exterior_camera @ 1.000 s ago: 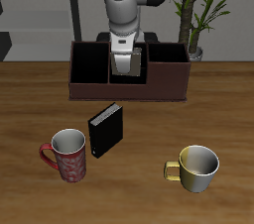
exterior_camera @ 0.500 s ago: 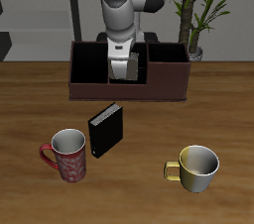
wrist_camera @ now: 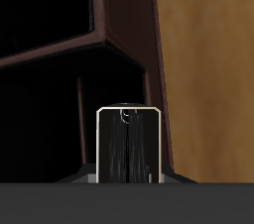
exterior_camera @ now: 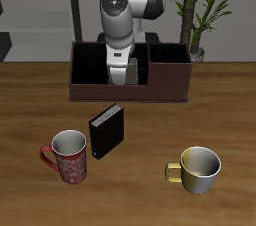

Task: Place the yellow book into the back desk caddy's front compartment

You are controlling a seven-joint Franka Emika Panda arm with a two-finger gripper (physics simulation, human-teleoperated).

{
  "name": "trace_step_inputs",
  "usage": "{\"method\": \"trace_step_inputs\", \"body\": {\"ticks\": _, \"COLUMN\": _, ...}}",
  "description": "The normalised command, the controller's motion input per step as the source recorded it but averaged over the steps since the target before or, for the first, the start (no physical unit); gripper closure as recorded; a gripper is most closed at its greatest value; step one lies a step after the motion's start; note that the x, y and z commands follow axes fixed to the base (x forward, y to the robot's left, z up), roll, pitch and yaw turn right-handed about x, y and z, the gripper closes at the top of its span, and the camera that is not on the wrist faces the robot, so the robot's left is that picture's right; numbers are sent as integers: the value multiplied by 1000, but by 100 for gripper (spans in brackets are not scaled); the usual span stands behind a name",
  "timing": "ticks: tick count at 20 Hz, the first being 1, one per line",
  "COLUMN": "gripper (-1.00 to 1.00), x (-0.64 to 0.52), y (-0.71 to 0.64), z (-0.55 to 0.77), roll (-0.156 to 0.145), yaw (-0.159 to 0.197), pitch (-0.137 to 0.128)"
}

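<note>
One thin, stiff, probably light yellow book [exterior_camera: 122,70] hangs upright over the back desk caddy [exterior_camera: 165,80], pinched at its top edge by the clenched gripper [exterior_camera: 121,58]

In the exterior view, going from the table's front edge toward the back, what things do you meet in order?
Yellow mug and red mug come first, about level with each other → black book → back desk caddy, with the gripper and the yellow book it carries over its middle → potted plant.
</note>
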Motion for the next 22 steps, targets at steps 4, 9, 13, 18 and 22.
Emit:
{"method": "trace_step_inputs", "body": {"ticks": 4, "gripper": 100, "x": 45, "y": -85, "z": -60, "roll": -10, "yaw": 2, "pitch": 6}}
{"method": "trace_step_inputs", "body": {"ticks": 9, "gripper": 100, "x": 39, "y": -85, "z": -85, "roll": -7, "yaw": 2, "pitch": 12}}
{"method": "trace_step_inputs", "body": {"ticks": 13, "gripper": 100, "x": 22, "y": -52, "z": -50, "roll": -7, "yaw": -18, "pitch": 11}}
{"method": "trace_step_inputs", "body": {"ticks": 18, "gripper": 100, "x": 90, "y": -26, "z": -142, "roll": -3, "yaw": -2, "pitch": 21}}
{"method": "trace_step_inputs", "body": {"ticks": 22, "gripper": 100, "x": 42, "y": 108, "z": -59, "roll": 15, "yaw": 4, "pitch": 7}}
